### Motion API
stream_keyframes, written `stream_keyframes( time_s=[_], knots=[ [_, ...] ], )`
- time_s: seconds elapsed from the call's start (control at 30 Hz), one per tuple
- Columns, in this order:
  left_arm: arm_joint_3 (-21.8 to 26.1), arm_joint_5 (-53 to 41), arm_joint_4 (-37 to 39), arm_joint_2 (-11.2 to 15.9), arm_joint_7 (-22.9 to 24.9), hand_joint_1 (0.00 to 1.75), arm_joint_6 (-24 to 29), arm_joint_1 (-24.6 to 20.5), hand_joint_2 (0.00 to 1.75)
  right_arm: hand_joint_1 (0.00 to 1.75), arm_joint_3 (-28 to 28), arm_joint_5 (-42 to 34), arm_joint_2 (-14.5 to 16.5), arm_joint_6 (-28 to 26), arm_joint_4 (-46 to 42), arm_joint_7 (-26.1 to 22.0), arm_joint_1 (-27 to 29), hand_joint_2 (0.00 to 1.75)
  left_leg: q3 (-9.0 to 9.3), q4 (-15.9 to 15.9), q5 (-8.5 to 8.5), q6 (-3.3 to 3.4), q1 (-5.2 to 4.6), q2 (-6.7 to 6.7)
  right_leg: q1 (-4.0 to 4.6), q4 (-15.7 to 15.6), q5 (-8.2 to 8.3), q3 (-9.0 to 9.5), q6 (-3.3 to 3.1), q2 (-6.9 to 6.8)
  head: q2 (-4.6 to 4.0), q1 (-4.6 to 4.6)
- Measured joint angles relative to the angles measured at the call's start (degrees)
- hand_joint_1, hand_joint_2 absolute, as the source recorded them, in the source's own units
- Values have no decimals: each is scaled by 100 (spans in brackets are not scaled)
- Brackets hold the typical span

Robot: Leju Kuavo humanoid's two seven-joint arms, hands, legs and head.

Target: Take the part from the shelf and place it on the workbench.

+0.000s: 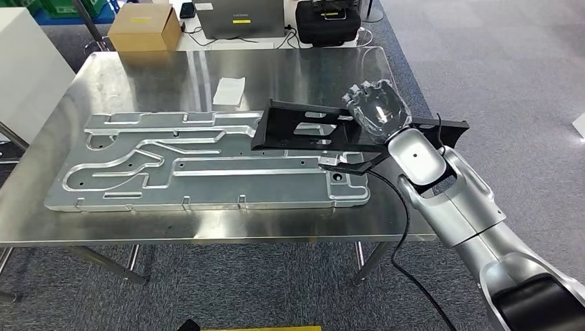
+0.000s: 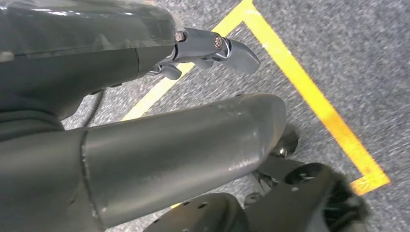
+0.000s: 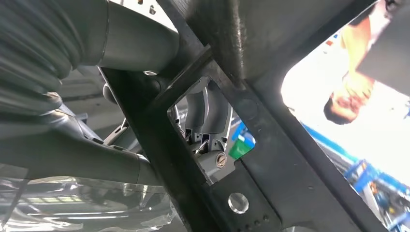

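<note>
A long flat black part (image 1: 303, 127) with cut-out windows hangs over the right side of the steel workbench (image 1: 172, 69), held by my right hand (image 1: 377, 109), whose fingers wrap its upper edge. One end of the part reaches above the big machined aluminium plate (image 1: 200, 162); the other end sticks out past my wrist toward the bench's right edge. In the right wrist view the black part (image 3: 270, 159) crosses close in front of the camera, with my fingers (image 3: 212, 162) seen through a cut-out. My left hand (image 2: 212, 48) hangs over grey carpet, with nothing in its fingers.
A small white packet (image 1: 229, 90) lies on the bench behind the aluminium plate. Beyond the bench stand a cardboard box (image 1: 145, 29), a grey case (image 1: 239, 18) and a black bag (image 1: 328, 22). A white cabinet (image 1: 24, 69) flanks the left. Yellow floor tape (image 2: 309, 92) runs under the left arm.
</note>
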Motion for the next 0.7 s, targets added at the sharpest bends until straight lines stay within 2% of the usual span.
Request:
stream_keyframes(
  time_s=[0.03,0.07,0.13,0.17,0.23,0.27,0.33,0.37,0.4,0.43,0.5,0.53,0.57,0.63,0.7],
  knots=[
    [0,4,1,0,-1,0,-2,-1,0,175,-20,0,2,-23,103,-14,-4,175,73,-305,109,11,-11,4,0,25,-47,23,28,4,1,-6],
    [0,8,1,0,2,0,-5,-5,0,175,-32,0,3,-40,202,-31,-10,175,116,-470,159,48,-25,6,3,42,-88,35,62,7,1,-10],
    [0,14,2,-1,7,0,-15,-10,0,175,-43,0,4,-58,372,-69,-16,175,146,-567,85,155,-47,10,14,90,-131,36,135,13,2,-2],
    [-1,15,2,-3,10,0,-21,-8,0,175,-46,0,5,-57,430,-86,-16,175,179,-561,103,204,-40,8,11,120,-154,41,169,12,2,5],
    [-2,14,2,-8,10,0,-30,-10,0,175,-54,0,7,-46,529,-130,-52,175,261,-603,71,272,-25,5,-3,349,-245,-55,221,6,2,30],
    [-2,12,2,-9,13,0,-34,-17,0,175,-53,0,16,-35,589,-160,-79,175,300,-618,53,298,-17,6,-14,619,-351,-208,242,4,2,36],
    [-4,3,2,-9,16,0,-43,-37,0,175,-31,0,51,-10,754,-226,-112,175,358,-620,7,329,-17,4,-30,1340,-599,-669,273,2,2,46],
    [-5,-2,2,-9,15,0,-45,-44,0,175,-11,0,82,-3,854,-251,-110,175,390,-619,-21,331,-17,-1,-40,1612,-651,-886,283,1,2,47],
    [-7,-4,2,-9,11,0,-46,-48,0,175,11,0,119,-2,957,-266,-105,175,427,-618,-49,327,-17,-9,-47,1702,-595,-1023,287,-1,2,49],
    [-9,-4,2,-11,7,0,-44,-48,0,175,34,0,162,-5,1054,-269,-101,175,474,-618,-85,319,-16,-18,-51,1578,-414,-1056,280,-3,2,49],
    [-17,-5,2,-22,-2,0,-39,-45,0,175,76,0,257,-18,1223,-251,-107,175,578,-622,-167,288,-15,-28,-43,888,154,-888,243,-7,2,49],
    [-27,-6,2,-33,-5,0,-38,-48,0,175,91,-6,317,-25,1315,-219,-114,175,621,-623,-203,265,-17,-29,-20,548,334,-793,217,-10,1,44],
    [-37,-4,2,-42,-8,0,-38,-57,0,175,97,-36,396,-8,1407,-167,-121,175,640,-625,-236,232,-20,-28,5,313,441,-724,183,-12,1,41],
    [-55,21,3,-58,-9,0,-38,-69,0,175,28,-361,625,289,1572,-66,-146,175,670,-605,-266,153,-33,-18,47,165,418,-689,111,-3,1,28],
    [-62,74,4,-61,-4,0,-44,-70,0,175,-242,-1230,945,1057,1666,-20,-229,175,697,-550,-313,81,-37,-4,26,110,434,-615,30,20,1,18]
  ],
)
